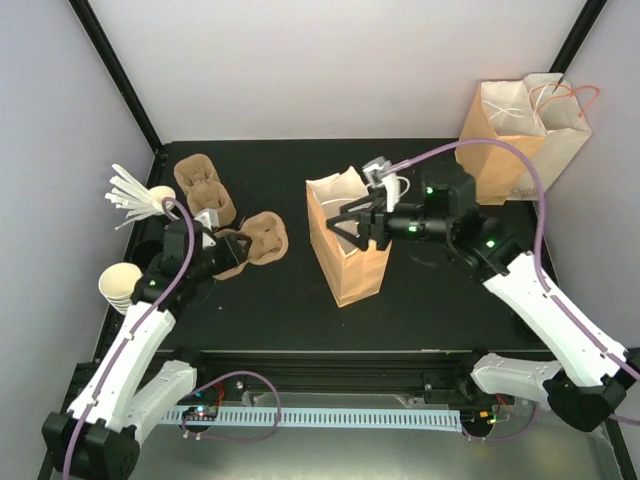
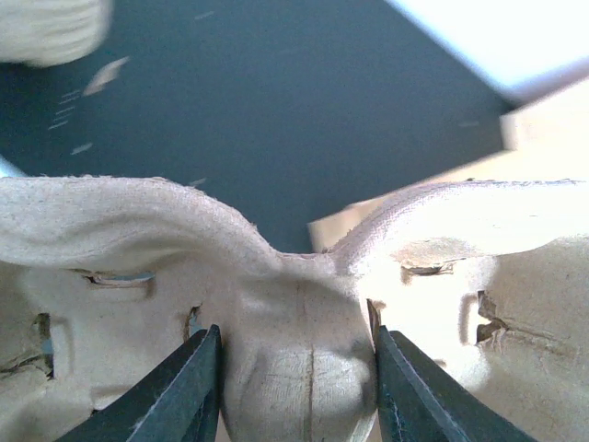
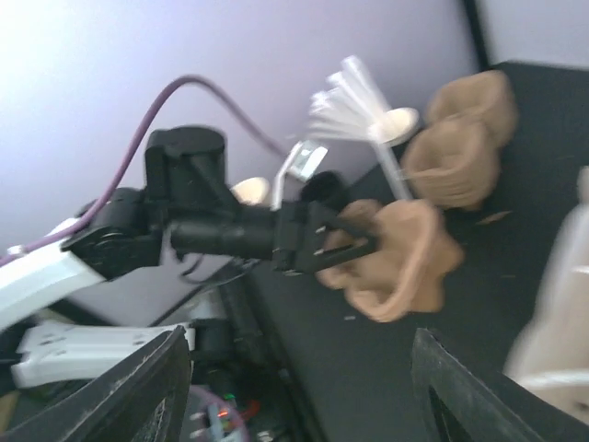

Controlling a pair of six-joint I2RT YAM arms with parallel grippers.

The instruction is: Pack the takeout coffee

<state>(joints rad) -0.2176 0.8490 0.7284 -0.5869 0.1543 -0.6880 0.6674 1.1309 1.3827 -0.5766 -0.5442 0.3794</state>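
Top view: left fingers clamped on a pulp carrier near the worktop's left edge. Right fingers apart, at the mouth of the open bag mid-worktop. Takeout coffee: can't find a black-lidded cup in any view, so its place is unknown, maybe hidden behind the R arm or in a bag. Risks: the bag stands free, so a nudge from the R arm could tip or crush it, and the carrier looks about as wide as the bag mouth, so it may snag going in. Containers: can't see the open bag's contents from here. Same for the two bags at the far right corner. Carrier stack far left shows no cups. Lidless cream cups are nested at the left edge, straws beyond them. L wrist: both fingers press the carrier's centre ridge. The grip is narrow on soft pulp, so it could tear or pivot under load. The wells seen here are empty. R wrist: own fingers wide, nothing between them. The carrier hangs tilted from the L fingers with no cup in it. View is blurry, so no fine detail.
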